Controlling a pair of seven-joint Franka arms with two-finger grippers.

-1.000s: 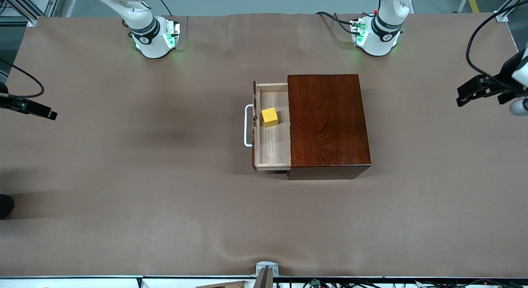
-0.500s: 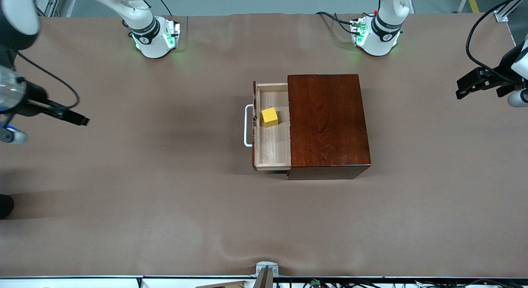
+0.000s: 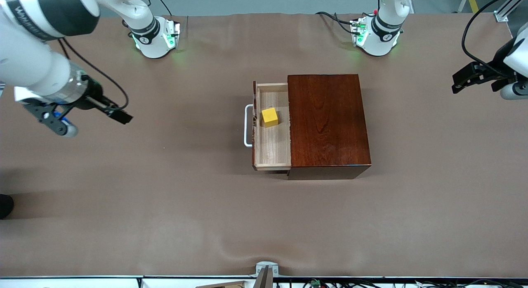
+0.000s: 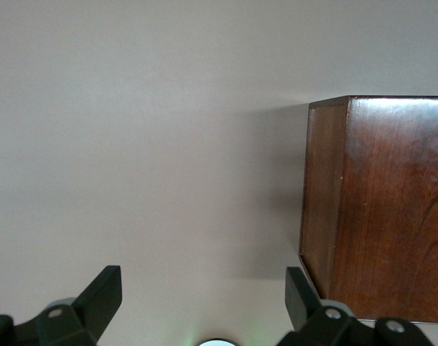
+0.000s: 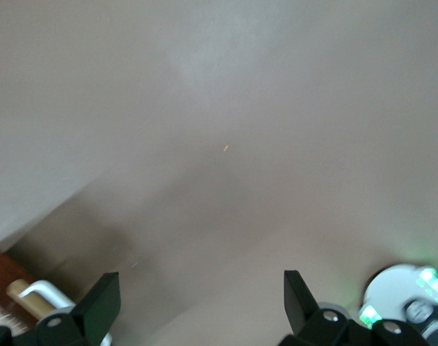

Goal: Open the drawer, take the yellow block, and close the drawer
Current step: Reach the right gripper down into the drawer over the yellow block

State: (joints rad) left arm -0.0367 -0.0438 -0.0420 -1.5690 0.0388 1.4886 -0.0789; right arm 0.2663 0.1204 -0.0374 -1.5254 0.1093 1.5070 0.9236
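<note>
Already the drawer (image 3: 272, 127) at frame centre stands pulled out, exposing the yellow block (image 3: 269, 116) inside. My right gripper (image 3: 62, 125), fingers spread and empty, hangs at left over bare table for the pick; my left gripper (image 3: 482, 79), also spread, waits at right.

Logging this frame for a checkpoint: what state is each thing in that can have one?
Pale wood drawer with white loop handle: pulled open.
Small yellow block: resting inside the drawer, ungripped.
Left gripper: open, empty, beside the mahogany box.
Right gripper: open, empty, over bare table.

Brown-covered table (image 3: 165, 205) w/ wooden box (image 3: 328, 123) on it, mid-table.
</note>
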